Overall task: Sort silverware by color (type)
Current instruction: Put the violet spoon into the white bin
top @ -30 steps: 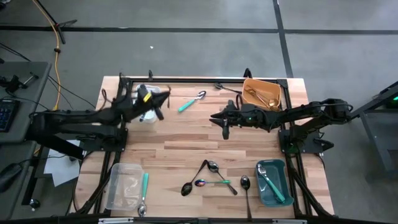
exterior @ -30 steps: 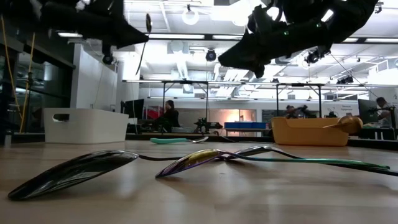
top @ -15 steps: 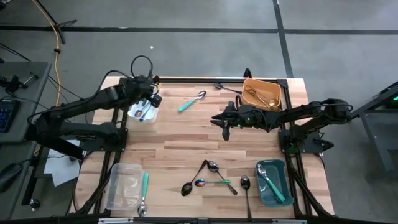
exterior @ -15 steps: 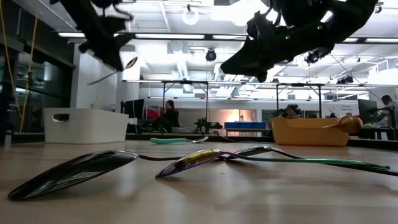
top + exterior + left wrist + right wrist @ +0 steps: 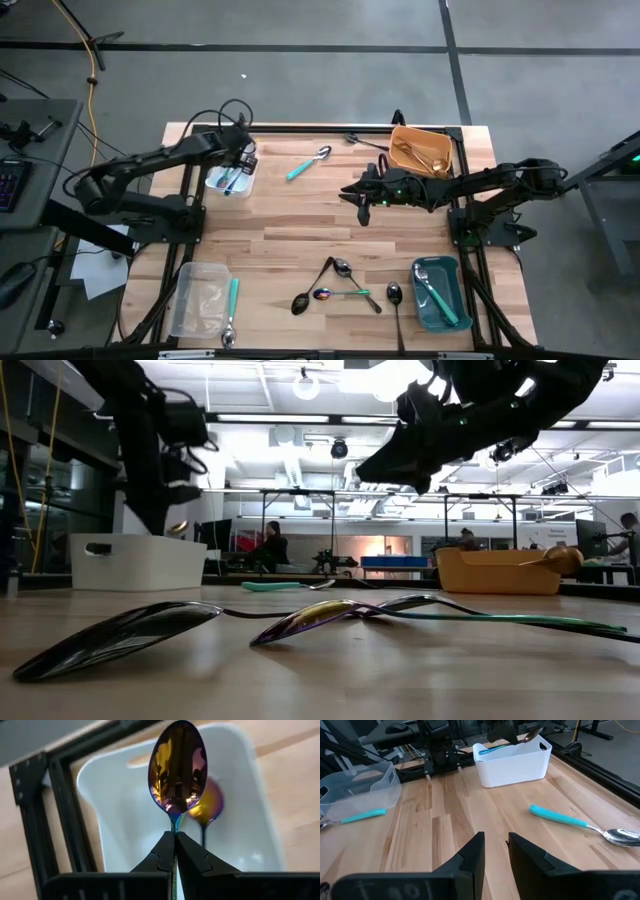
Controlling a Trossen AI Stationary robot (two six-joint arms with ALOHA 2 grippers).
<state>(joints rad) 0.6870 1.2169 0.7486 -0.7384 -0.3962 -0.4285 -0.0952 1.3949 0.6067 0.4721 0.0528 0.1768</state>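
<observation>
Since a second ago the left arm has swung from beside the white bin (image 5: 228, 181) to directly over it, and its rainbow spoon (image 5: 177, 770) now hangs above the bin's mouth; the right arm has not shifted.

Nearest, along the bottom of the high view, a clear bin (image 5: 200, 299) at lower left looks empty, with a teal-handled spoon (image 5: 231, 309) lying against its side. At bottom centre a loose cluster (image 5: 335, 283) of dark, rainbow and teal pieces is still unsorted, and a black spoon (image 5: 395, 301) lies next to a teal bin (image 5: 447, 271) at lower right that already holds teal-handled pieces.

In mid frame the right end effector (image 5: 362, 205) hovers over bare table (image 5: 300, 220), fingers slightly spread and empty.

Farther up, a lone teal-handled spoon (image 5: 307, 164) lies upper centre. At upper left the left end effector (image 5: 174, 845) is pressed together on the rainbow spoon's handle, bowl up, over the white bin, where another rainbow spoon already rests. The orange bin (image 5: 445, 150) at upper right holds gold pieces.

I judge the sort roughly half done.
</observation>
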